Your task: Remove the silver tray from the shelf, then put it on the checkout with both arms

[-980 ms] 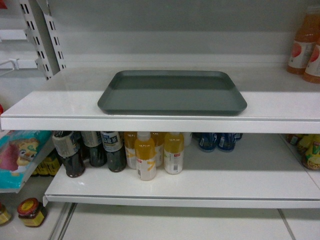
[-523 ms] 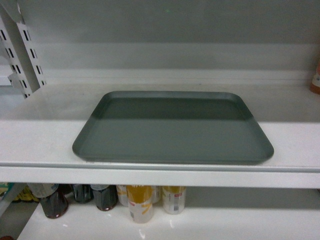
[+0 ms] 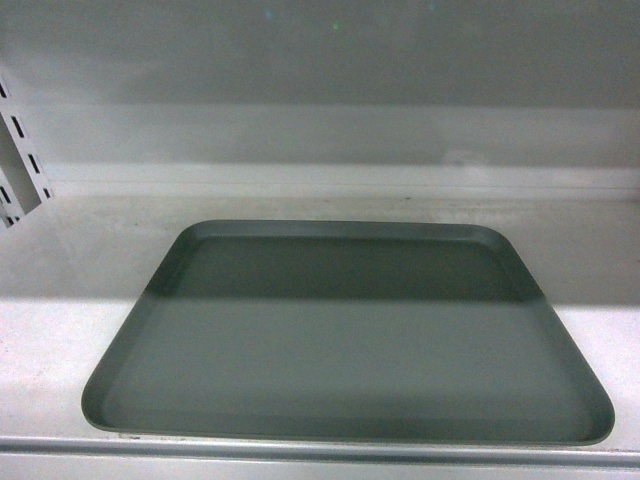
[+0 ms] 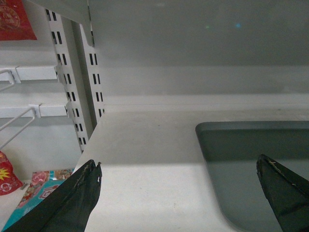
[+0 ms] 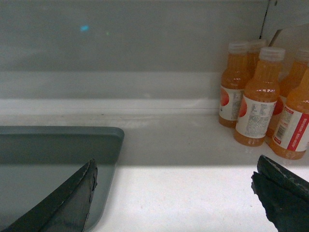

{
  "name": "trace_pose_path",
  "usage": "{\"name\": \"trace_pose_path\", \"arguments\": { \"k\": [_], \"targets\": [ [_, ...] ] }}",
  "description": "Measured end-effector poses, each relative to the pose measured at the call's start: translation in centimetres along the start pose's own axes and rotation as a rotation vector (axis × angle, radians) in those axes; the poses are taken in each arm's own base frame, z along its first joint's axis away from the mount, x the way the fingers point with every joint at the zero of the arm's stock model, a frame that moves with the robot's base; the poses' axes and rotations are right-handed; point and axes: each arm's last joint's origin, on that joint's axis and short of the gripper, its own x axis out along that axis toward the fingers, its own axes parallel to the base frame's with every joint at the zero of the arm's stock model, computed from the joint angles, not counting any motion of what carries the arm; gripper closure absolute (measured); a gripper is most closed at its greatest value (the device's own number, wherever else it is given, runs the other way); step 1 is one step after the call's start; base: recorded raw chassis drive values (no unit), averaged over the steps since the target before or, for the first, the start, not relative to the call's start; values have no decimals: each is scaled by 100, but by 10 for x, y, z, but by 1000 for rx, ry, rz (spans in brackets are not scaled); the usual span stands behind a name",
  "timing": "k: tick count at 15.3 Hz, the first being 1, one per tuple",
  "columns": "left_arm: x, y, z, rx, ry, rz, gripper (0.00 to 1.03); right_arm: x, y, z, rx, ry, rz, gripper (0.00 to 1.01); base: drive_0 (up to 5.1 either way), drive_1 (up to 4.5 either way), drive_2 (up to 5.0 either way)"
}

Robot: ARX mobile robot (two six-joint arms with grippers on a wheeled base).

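The silver tray lies flat on the shelf, close to its front lip, and fills most of the head view. No arm shows in the head view. In the left wrist view my left gripper is open above the shelf board, its jaws straddling the tray's left rim. In the right wrist view my right gripper is open, straddling the tray's right rim. Neither gripper touches the tray. The checkout is out of view.
Several orange juice bottles stand on the shelf to the right of the tray, near my right gripper. A slotted upright rises at the shelf's left end. Red and teal packets lie lower left beyond it.
The head view has closed in on the shelf: the tray grew larger and lower in frame, and the lower shelves with bottles dropped out of sight.
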Motion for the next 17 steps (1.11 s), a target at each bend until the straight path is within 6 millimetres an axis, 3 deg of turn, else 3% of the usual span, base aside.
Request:
{"name": "trace_pose_path", "arguments": {
  "k": [17],
  "targets": [
    [0, 0, 0, 0, -2, 0, 5, 0, 0, 0, 0, 1, 0, 3, 0, 0, 0]
  ]
}}
